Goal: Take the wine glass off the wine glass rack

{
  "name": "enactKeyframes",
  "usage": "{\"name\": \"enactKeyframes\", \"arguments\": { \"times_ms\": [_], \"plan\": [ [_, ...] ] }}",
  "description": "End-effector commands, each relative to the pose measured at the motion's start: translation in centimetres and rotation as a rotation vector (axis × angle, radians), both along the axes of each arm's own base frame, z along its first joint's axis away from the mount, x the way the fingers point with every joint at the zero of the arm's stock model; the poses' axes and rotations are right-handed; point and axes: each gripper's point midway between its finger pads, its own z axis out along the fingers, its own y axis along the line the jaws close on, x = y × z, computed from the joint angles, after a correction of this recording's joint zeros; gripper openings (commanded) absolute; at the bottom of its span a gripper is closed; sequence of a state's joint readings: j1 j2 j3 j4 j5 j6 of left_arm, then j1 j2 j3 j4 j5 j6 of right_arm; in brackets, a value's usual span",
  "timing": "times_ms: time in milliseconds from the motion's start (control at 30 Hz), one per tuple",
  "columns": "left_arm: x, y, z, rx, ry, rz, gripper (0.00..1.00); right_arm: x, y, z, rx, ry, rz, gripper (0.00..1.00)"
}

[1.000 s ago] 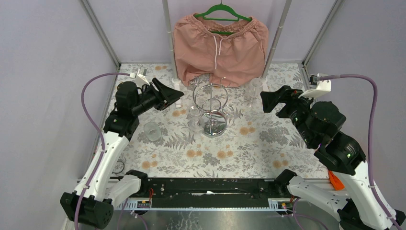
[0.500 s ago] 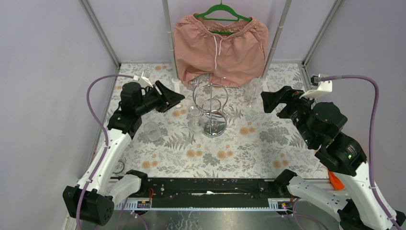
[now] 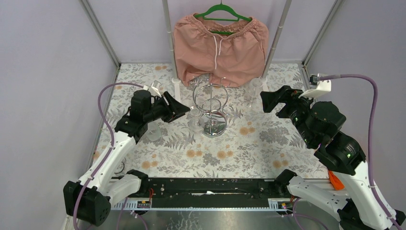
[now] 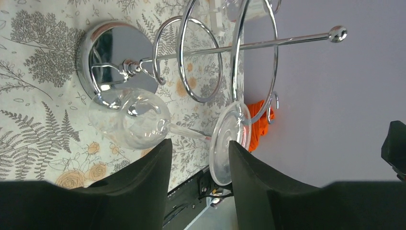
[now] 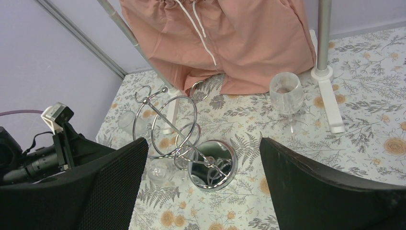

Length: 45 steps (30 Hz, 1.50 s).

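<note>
Left pincer point(image 4: 197, 158) half apart, empty, straddling line of stem. Clear wine glass point(image 4: 134, 120) hangs bowl-down, foot hooked in ring of shiny chrome wire rack point(image 4: 105, 48), so stem looks like best grab spot. Right pincer point(image 5: 203, 148) wide apart, empty, hovers right of rack, out of way.

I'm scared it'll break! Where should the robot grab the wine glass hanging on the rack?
Probably the thin stem of the wine glass, between bowl and foot, coming from the left, where the left pincer faces it open. The bowl is round and wide; the foot seems hooked in the wine glass rack.
</note>
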<state>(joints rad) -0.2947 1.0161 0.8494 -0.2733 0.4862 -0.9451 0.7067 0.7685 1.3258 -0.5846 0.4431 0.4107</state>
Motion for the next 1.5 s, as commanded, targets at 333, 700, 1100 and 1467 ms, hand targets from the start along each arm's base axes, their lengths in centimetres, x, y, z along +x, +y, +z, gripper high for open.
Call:
{"name": "enactKeyframes", "arguments": {
  "times_ms": [333, 700, 1100, 1467],
  "plan": [
    [-0.2, -0.9, 0.6, -0.048, -0.042, -0.008, 0.51, 0.2, 0.2, 0.7, 0.037, -0.025, -0.001, 0.95],
    [-0.8, -1.8, 0.8, -0.066, -0.043, -0.029, 0.39, 0.3, 0.2, 0.6, 0.039, -0.026, -0.006, 0.95],
    [-1.4, -2.0, 1.0, -0.091, -0.033, -0.040, 0.25, 0.4, 0.2, 0.4, 0.036, -0.024, -0.012, 0.95],
    [-2.1, -1.9, 1.3, -0.110, -0.029, -0.049, 0.19, 0.6, 0.5, 0.4, 0.040, -0.024, -0.006, 0.95]
  ]
}}
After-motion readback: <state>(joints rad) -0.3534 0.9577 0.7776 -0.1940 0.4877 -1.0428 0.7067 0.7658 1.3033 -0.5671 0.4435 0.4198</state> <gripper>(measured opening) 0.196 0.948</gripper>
